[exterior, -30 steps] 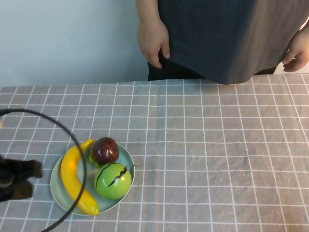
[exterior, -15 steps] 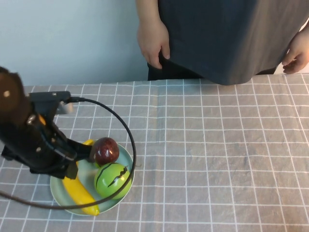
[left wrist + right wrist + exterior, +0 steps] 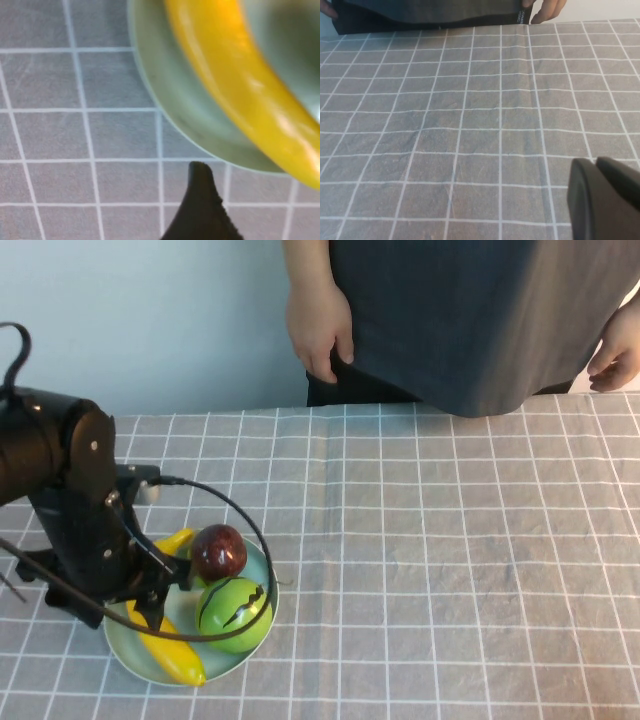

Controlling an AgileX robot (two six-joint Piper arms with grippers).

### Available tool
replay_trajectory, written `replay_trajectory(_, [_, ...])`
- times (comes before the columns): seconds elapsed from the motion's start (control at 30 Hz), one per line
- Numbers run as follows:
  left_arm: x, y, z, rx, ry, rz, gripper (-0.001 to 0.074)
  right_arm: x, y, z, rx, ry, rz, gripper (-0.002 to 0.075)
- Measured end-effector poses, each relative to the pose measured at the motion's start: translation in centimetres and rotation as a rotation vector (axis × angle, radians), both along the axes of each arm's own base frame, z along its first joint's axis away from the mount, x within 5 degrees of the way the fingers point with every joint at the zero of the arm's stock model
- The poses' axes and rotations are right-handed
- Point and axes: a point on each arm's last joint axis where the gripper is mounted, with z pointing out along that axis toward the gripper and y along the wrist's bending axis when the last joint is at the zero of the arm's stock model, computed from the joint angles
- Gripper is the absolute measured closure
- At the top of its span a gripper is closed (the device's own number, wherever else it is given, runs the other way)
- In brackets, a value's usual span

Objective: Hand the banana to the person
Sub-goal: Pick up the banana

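The banana [image 3: 172,653] lies on a pale green plate [image 3: 118,643] at the table's front left, its middle hidden under my left arm. My left gripper [image 3: 152,608] hangs right over the banana, open and empty. In the left wrist view the banana [image 3: 240,85] curves across the plate [image 3: 165,105], and one black fingertip [image 3: 200,200] is over the cloth beside the plate's rim. The person [image 3: 450,310] stands at the far edge in a dark grey garment, hands [image 3: 318,325] down. My right gripper [image 3: 592,167] is shut and empty over bare cloth, out of the high view.
A dark red round fruit [image 3: 218,552] and a green striped round fruit [image 3: 233,613] share the plate, close to the banana. A black cable [image 3: 255,540] loops over the plate. A grey checked cloth [image 3: 450,570] covers the table.
My left arm came in from the left edge over the plate. In the last half second it swung lower and now covers the banana's middle. The fruit and the person have not moved.
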Motion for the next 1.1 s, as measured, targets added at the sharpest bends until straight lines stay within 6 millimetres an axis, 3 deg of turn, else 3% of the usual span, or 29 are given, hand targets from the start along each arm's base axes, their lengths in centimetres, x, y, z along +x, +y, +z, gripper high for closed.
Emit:
replay_trajectory(0.17, [1.2, 0.8, -1.9, -0.017, 0.018, 0.051, 0.0287, 0.0, 0.0, 0.0, 0.0, 0.0, 0.0, 0.0733])
replay_trajectory(0.57, [2.3, 0.3, -2.4, -0.072, -0.065, 0.063, 0.0272, 0.0, 0.0, 0.0, 0.0, 0.0, 0.0, 0.0732])
replay_trajectory(0.9, [2.8, 0.2, -5.6, -0.045, 0.017, 0.076, 0.0269, 0.0, 0.0, 0.0, 0.0, 0.0, 0.0, 0.0733])
replay_trajectory(1.1, [3.2, 0.1, -6.1, -0.052, -0.004, 0.083, 0.0269, 0.0, 0.0, 0.0, 0.0, 0.0, 0.0, 0.0733])
